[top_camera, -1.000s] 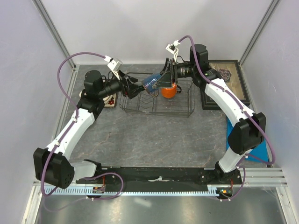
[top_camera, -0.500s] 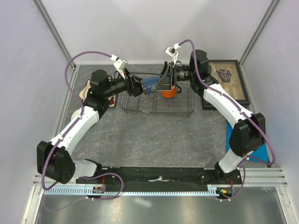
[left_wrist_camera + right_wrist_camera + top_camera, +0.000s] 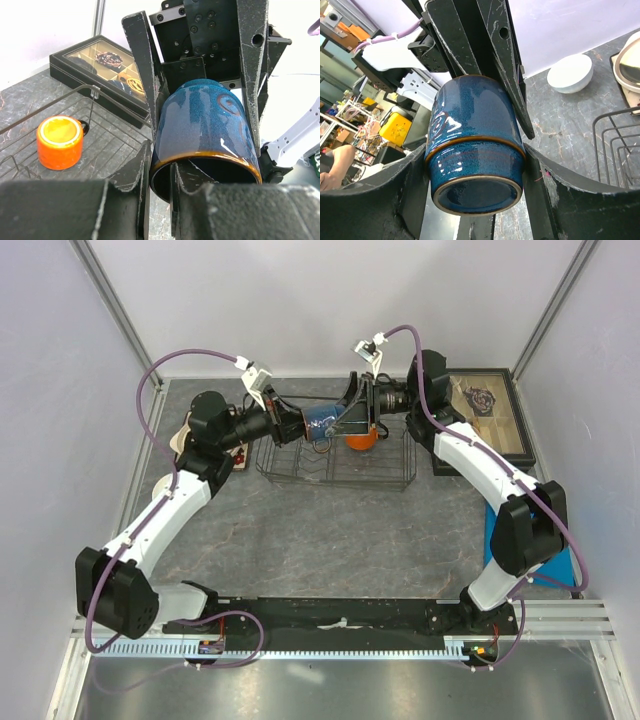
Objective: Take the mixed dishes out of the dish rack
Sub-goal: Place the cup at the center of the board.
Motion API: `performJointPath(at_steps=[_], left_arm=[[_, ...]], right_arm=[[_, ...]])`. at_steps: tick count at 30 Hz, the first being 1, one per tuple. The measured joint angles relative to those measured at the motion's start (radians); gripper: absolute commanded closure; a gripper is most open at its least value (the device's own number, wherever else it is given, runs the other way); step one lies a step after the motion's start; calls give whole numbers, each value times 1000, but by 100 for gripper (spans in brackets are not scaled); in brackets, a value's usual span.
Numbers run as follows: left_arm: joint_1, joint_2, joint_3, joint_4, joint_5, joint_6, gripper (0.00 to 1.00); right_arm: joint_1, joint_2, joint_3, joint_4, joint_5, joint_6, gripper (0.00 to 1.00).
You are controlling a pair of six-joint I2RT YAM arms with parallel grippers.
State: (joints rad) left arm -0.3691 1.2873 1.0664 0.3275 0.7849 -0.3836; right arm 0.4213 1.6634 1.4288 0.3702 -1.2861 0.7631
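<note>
Gray marbled table (image 3: 330,540) carries the dish rack (image 3: 390,475) toward 12 o'clock, with a black glass-lidded box (image 3: 490,415) at 2 o'clock. Above the rack's back middle the dark blue mug (image 3: 322,423) hangs sideways between both arms. The right gripper (image 3: 476,150) clasps its body, one finger on each flank. The left gripper (image 3: 161,167) pinches the rim wall, one finger outside and one inside the mouth. An orange cup (image 3: 60,142) stands upside down in the rack, and a white bowl (image 3: 570,72) sits on the table outside it
</note>
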Motion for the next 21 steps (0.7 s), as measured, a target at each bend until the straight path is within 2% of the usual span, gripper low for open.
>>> performJointPath(at_steps=[4, 8, 21], left_arm=[[0, -13, -10, -3, -2, 2, 99], [0, -37, -17, -35, -16, 16, 98], [20, -101, -26, -177, -76, 102, 98]], right_arm=[[3, 0, 0, 2, -7, -2, 20], [9, 0, 2, -80, -3, -74, 15], [-33, 0, 29, -337, 30, -276, 11]])
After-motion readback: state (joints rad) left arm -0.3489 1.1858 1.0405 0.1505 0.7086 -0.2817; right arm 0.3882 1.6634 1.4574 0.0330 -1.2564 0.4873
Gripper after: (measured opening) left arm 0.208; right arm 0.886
